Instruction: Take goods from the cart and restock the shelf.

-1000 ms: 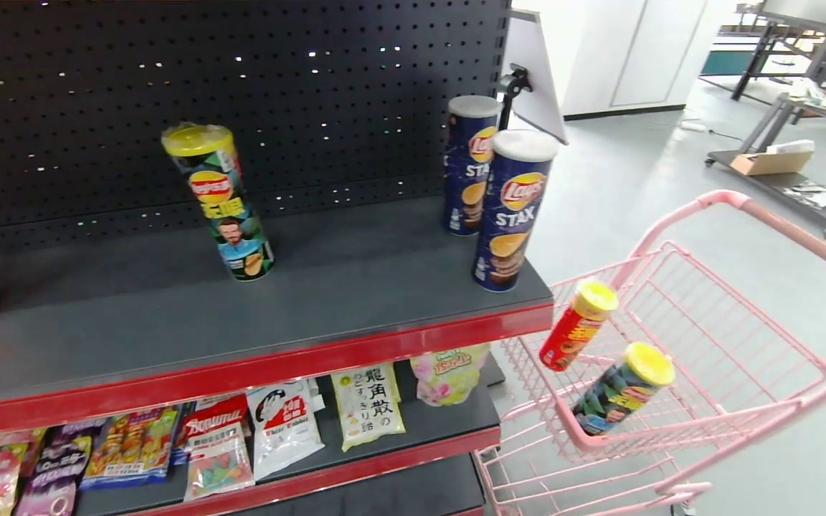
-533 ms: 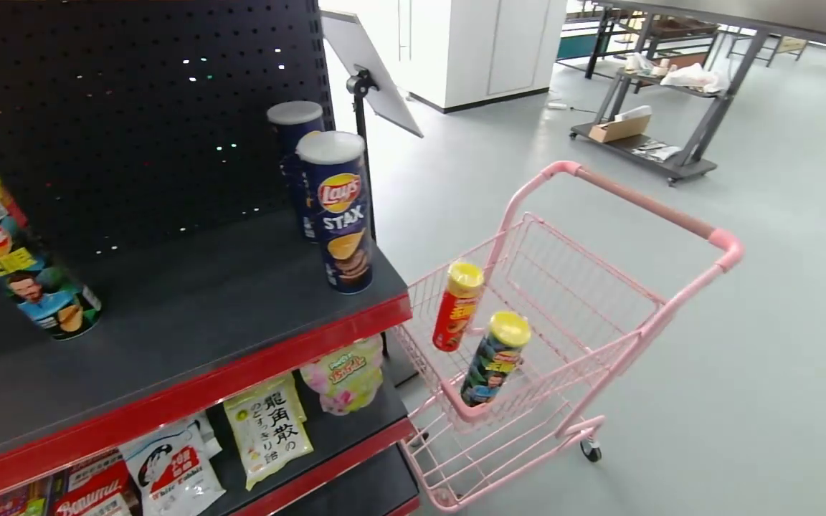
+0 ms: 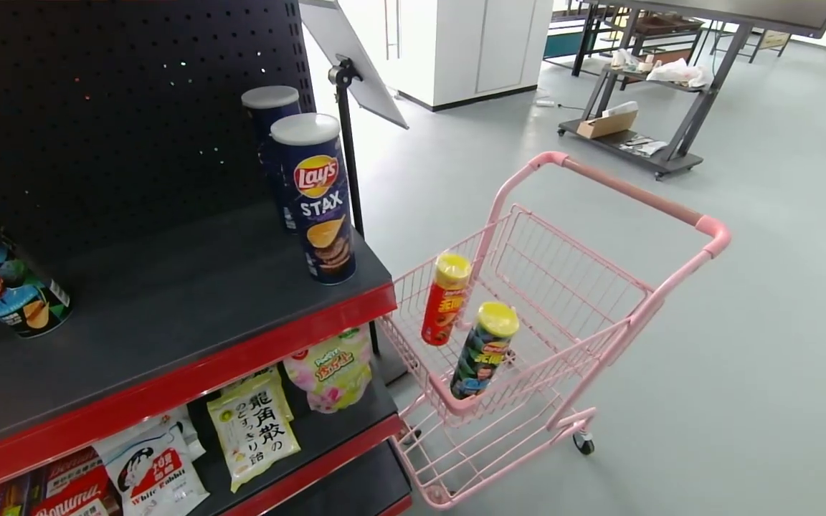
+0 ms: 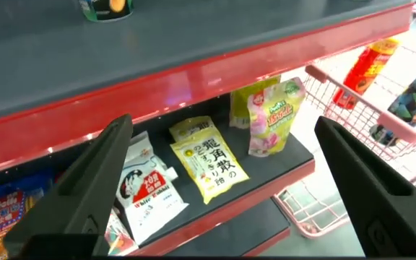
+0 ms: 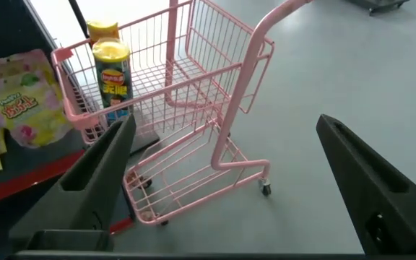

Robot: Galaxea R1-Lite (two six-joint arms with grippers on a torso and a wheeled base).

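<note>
We count five tube-shaped cans: three on the shelf and two in the cart. On the upper shelf board (image 3: 169, 301), which has a red front edge, two dark blue cans with pale lids stand upright at the end nearest the cart. The front blue can (image 3: 316, 201) is close to the board's corner and the rear blue can (image 3: 266, 115) is just behind it against the black pegboard. Well apart from them, at the other end, stands a dark can with a printed figure (image 3: 4, 294), cut off by the picture's edge. The pink cart (image 3: 628, 190) is parked on the grey floor just beside the shelf's end. Its upper basket holds both remaining goods, a red can with a yellow lid (image 3: 444, 299) and a dark can with a yellow lid (image 3: 483, 350). They stand near each other, leaning towards the shelf side of the basket. On the lower shelf we count at least four snack bags: a pink-and-green bag (image 3: 330, 367), a pale yellow bag (image 3: 254, 428) with dark characters, a white bag (image 3: 155, 466) and a red bag (image 3: 72, 491) cropped at the edge. The left gripper (image 4: 222, 121) hangs before the lower shelf, its black fingers (image 4: 85, 188) spread wide and grasping nothing. The right gripper (image 5: 226, 121) hangs facing the cart, its fingers (image 5: 367, 180) likewise released and empty
</note>
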